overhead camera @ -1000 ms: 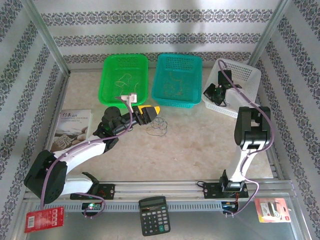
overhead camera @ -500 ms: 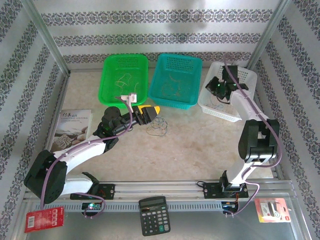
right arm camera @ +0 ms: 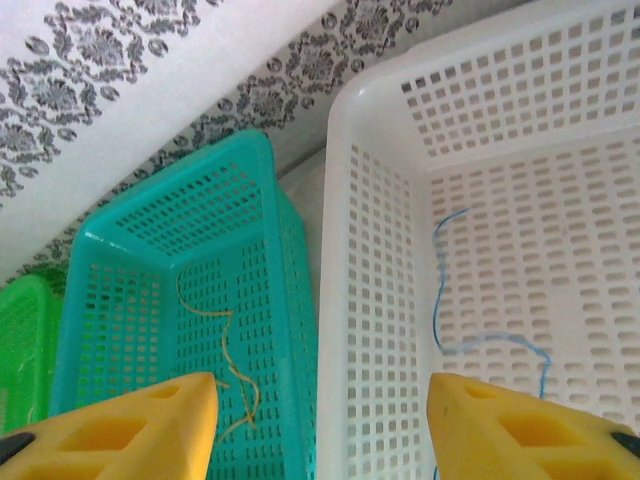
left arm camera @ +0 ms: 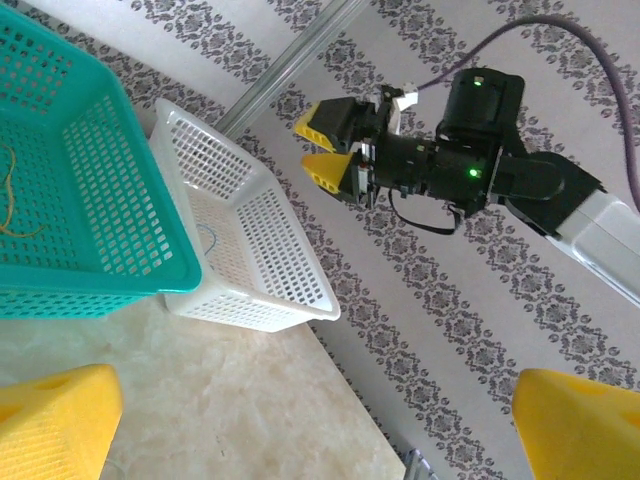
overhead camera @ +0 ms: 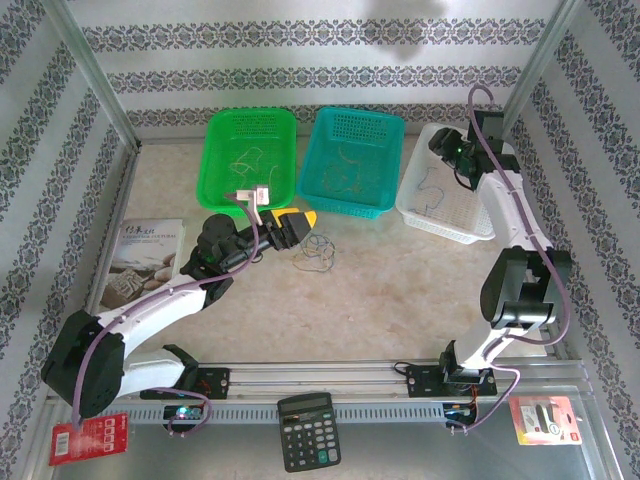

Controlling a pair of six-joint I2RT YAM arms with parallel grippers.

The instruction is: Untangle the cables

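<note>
A small tangle of thin pale cables (overhead camera: 316,252) lies on the table in front of the green and teal baskets. My left gripper (overhead camera: 302,224) hovers open just above and left of it, its yellow fingertips (left arm camera: 52,424) wide apart with nothing between them. A blue cable (right arm camera: 440,292) lies loose in the white basket (overhead camera: 478,228). A yellow cable (right arm camera: 232,362) rests in the teal basket (overhead camera: 358,120), and a pale one (overhead camera: 246,160) in the green basket (overhead camera: 222,128). My right gripper (right arm camera: 320,432) hangs open over the white basket's back-left part, holding nothing.
A book (overhead camera: 145,255) lies at the table's left edge. A calculator (overhead camera: 308,430), a red card (overhead camera: 88,440) and a packaged item (overhead camera: 545,420) sit on the metal strip by the arm bases. Patterned walls and metal posts (overhead camera: 100,85) enclose the table.
My right gripper lifted from inside the white basket toward its back and opened; the blue cable now lies loose in the basket. The left arm barely shifted.
</note>
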